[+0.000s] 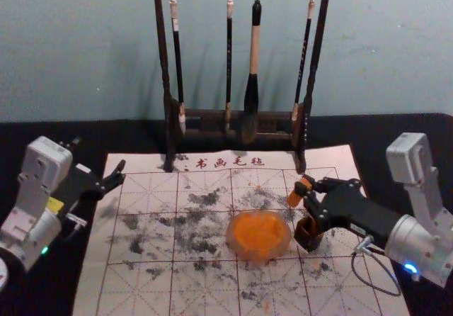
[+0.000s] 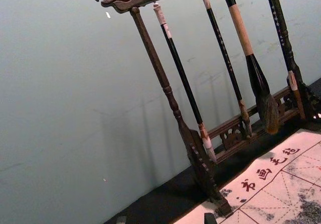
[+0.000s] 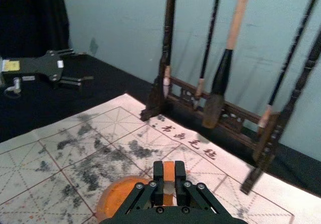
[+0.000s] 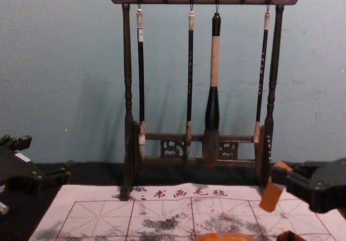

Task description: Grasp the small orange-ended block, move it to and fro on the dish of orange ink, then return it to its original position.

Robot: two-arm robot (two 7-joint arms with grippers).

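Observation:
My right gripper [image 1: 307,188] is shut on the orange-ended block [image 1: 298,192], holding it above the mat just behind and right of the orange ink dish [image 1: 258,235]. In the right wrist view the block [image 3: 169,173] stands between the fingertips of the right gripper [image 3: 169,176], with part of the dish [image 3: 116,196] beside them. The chest view has the block [image 4: 271,196] tilted, its orange lower end clear of the mat. My left gripper [image 1: 102,175] is parked, open, at the mat's left edge.
A small dark pot [image 1: 308,234] with orange stains stands right of the dish, under the right gripper. Behind is a wooden rack [image 1: 212,115] with several hanging brushes. The ink-marked mat [image 1: 156,288] covers the middle of the table.

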